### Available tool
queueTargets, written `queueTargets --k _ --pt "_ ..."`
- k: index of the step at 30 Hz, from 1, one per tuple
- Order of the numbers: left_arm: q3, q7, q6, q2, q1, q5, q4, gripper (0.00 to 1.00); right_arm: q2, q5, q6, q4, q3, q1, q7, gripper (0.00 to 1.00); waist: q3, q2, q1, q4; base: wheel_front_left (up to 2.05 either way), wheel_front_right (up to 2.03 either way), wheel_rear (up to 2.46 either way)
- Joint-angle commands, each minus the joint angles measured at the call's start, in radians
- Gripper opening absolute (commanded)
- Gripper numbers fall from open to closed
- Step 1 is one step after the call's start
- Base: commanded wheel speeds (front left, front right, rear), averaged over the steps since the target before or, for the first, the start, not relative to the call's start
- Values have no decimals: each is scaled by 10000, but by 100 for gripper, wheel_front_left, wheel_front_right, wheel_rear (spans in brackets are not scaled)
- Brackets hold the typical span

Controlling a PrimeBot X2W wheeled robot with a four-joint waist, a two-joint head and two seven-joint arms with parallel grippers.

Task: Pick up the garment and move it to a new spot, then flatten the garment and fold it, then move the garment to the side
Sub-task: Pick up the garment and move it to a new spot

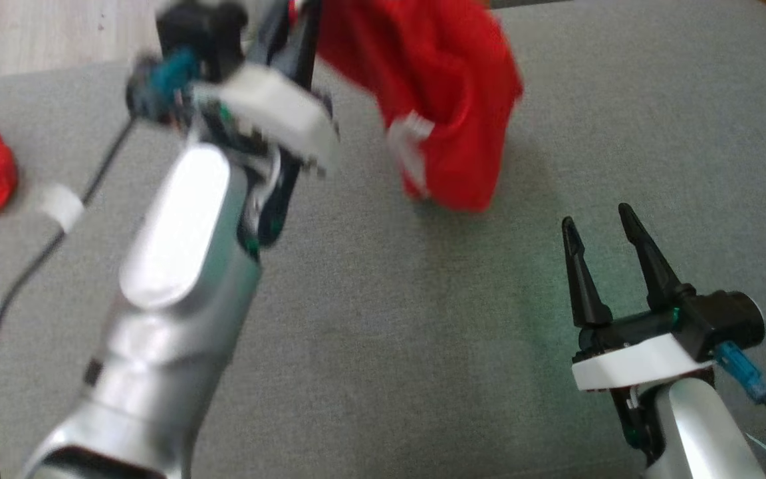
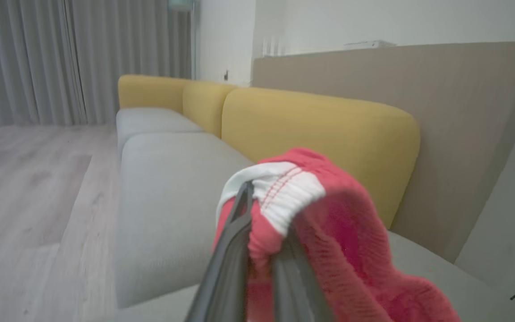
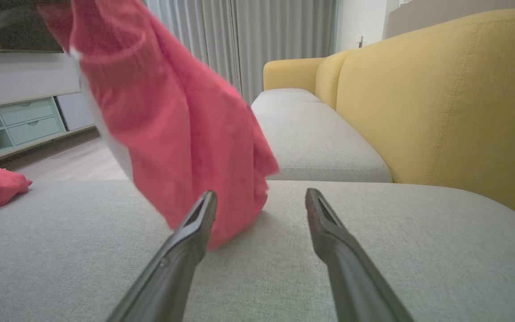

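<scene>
The red garment [image 1: 436, 100] is held by its white elastic edge, which is pinched between the almost closed fingers of the left pincer [image 2: 262, 232]. It hangs below that pincer and to its right. Its lower end reaches the grey sofa cushion [image 1: 383, 332] just ahead of the right pincer [image 1: 596, 217], though contact cannot be confirmed. The right pincer is spread wide and nothing is held in it.

Only a small bunch of the edge appears to be gripped, so the cloth could be lost if it is swung hard. Hung from one point, it would probably be laid down in a heap, and flattening would be made harder. The dark cable [image 1: 17, 286] beside the left arm could also be snagged.

The garment is a soft red knit with a white ribbed band, and it is seen crumpled and doubled over itself.
</scene>
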Motion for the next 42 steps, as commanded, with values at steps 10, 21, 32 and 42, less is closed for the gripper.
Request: queueTargets --k 10,21,32,42 --pt "434 -1590 925 318 2187 -396 2012 0 12 -229 -7 -470 41 -291 -108 100 869 -1 -1 57 0 0 0" --pt "353 -3314 712 286 2306 -342 3411 100 12 -562 -7 -385 -43 -252 -108 100 917 -1 -1 569 0 0 0" --pt "264 -3935 509 472 3408 -83 2710 100 12 -676 -7 -185 -336 143 -108 100 -302 -1 -1 1060 0 0 0" --pt "835 -3970 983 825 6451 444 -329 100 12 -576 -7 -89 -616 1000 -108 100 -1394 -1 -1 1393 0 0 0"
